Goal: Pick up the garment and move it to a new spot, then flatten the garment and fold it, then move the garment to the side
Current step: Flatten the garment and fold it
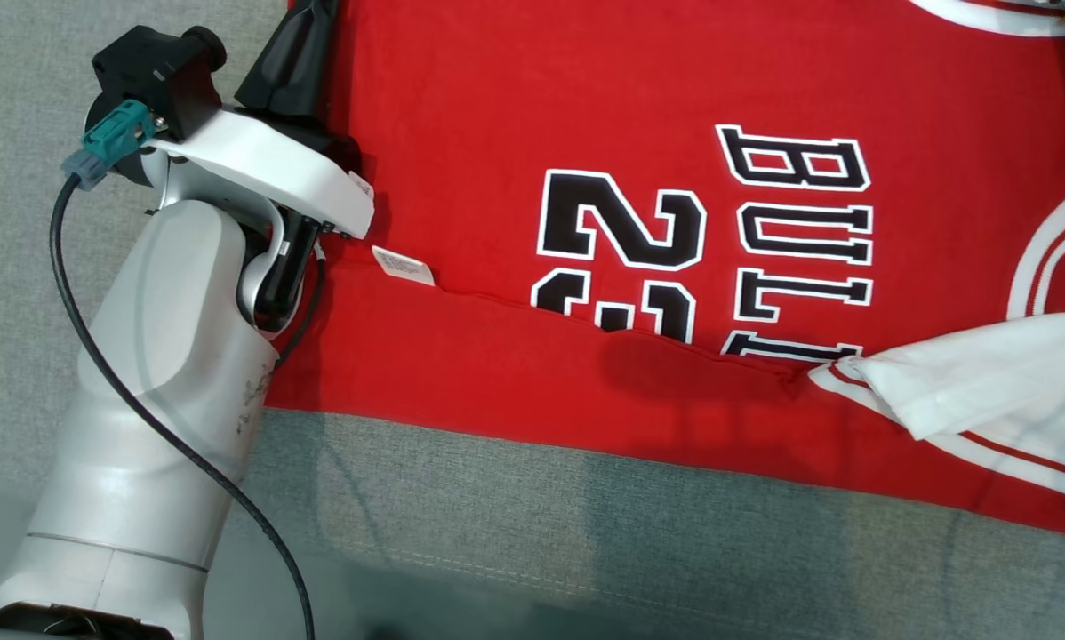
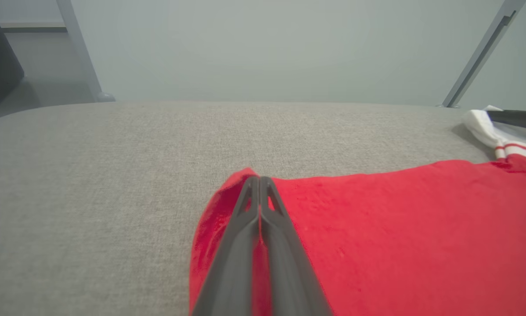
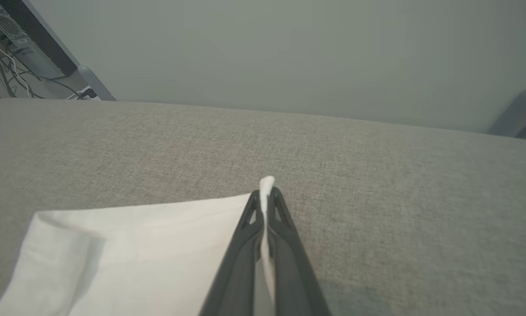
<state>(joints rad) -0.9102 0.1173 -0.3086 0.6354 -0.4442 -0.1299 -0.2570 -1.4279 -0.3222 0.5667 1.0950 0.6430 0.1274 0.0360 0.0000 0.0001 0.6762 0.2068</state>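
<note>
Red cloth is sitting clamped in the left gripper [image 2: 259,181], jaws pressed together on a corner of the garment [image 2: 399,228]. The right gripper [image 3: 266,193] is pinching the white sleeve [image 3: 135,237] edge, a thin sliver poking past its tips. Risk: that shallow bite is liable to slip if the arms pull unevenly, skewing the fold. Beyond, the garment is lying part-folded on the grey padded surface [image 1: 586,533]. Head view is giving the crease line [image 1: 532,307] and lettering [image 1: 799,231]; wrist views are giving both grips up close.

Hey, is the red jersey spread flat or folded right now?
Partly folded: the jersey has its near edge turned over, hiding part of the black number.
</note>
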